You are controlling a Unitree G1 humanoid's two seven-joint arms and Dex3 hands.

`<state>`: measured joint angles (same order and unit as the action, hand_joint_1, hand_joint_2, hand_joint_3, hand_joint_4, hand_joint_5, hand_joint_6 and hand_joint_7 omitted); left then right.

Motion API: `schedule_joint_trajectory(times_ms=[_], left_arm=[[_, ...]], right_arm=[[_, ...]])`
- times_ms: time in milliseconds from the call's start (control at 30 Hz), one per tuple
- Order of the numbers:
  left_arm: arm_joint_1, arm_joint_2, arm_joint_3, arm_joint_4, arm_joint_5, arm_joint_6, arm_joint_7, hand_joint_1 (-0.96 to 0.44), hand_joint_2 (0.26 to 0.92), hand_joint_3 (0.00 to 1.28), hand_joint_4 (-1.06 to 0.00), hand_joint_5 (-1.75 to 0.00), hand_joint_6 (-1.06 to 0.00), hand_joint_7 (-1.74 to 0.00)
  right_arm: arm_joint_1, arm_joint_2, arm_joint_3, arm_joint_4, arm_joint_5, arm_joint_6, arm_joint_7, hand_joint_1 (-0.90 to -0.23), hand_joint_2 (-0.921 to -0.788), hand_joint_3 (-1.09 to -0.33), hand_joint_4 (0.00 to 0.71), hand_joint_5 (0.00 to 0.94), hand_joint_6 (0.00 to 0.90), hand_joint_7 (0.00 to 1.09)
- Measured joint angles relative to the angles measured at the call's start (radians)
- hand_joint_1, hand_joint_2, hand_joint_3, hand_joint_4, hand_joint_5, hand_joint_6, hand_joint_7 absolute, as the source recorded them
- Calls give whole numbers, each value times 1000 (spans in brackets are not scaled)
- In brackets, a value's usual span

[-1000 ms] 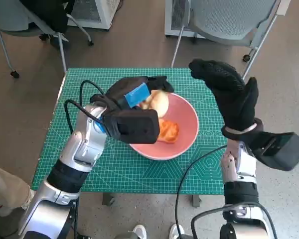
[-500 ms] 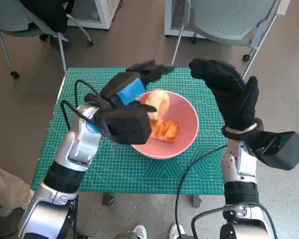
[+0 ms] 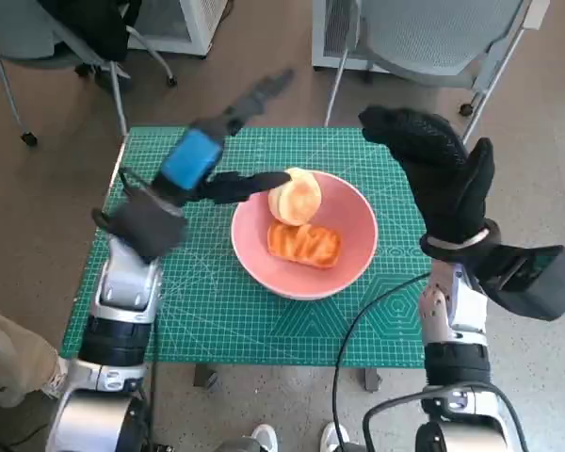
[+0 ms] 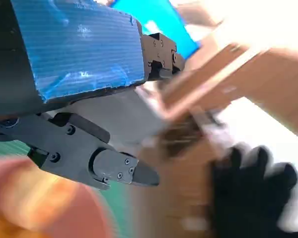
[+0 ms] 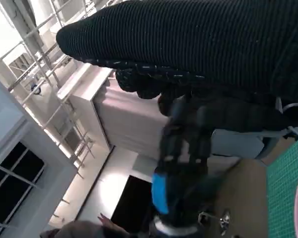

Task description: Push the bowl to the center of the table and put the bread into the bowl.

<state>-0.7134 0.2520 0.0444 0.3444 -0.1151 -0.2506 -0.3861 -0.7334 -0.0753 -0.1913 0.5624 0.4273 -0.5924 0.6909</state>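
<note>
The pink bowl (image 3: 306, 242) is sitting at the middle of the green surface (image 3: 217, 320), holding the bread (image 3: 295, 196) at its 12 o'clock edge and an orange piece (image 3: 304, 242) at its middle. The left hand (image 3: 200, 162) is hovering at the bowl's 10 o'clock, fingers (image 3: 254, 183) spread, gripping nothing. The right hand (image 3: 440, 176) is hanging raised at 2 o'clock, fingers apart and holding nothing.
</note>
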Motion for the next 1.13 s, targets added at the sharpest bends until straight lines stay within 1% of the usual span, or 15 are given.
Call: schedule_joint_trajectory(times_ms=[200, 333, 600, 867, 1000, 1133], left_arm=[[38, -52, 86, -2, -219, 4, -98, -664, 921, 250, 1, 1, -36, -94], [65, -59, 115, -19, -286, 18, -131, -667, 921, 245, 1, 1, -31, -91], [101, -55, 127, -69, -296, 16, -173, -719, 921, 243, 1, 1, -25, -89], [127, -59, 134, -95, -329, 1, -211, -707, 921, 216, 1, 1, -17, -91], [132, -63, 141, -97, -356, 2, -223, -677, 921, 171, 1, 1, -12, -97], [138, -66, 144, -105, -369, 2, -225, -679, 921, 115, 1, 1, -12, -110]], right_arm=[[-16, 0, 6, -13, -5, 9, -15, -686, -921, -821, 43, 0, -1, 293], [-33, -1, 12, -16, -14, 9, -24, -680, -921, -830, 39, 0, -1, 276], [-51, -2, 18, -14, -37, -10, -28, -678, -921, -855, 41, 2, -1, 254], [-55, -2, 22, -4, -42, -38, -28, -678, -921, -859, 49, 5, -1, 250], [-62, -2, 24, 0, -43, -46, -28, -679, -921, -858, 50, 5, -1, 246], [-68, -2, 25, 1, -43, -49, -28, -679, -921, -857, 53, 6, -1, 245]])
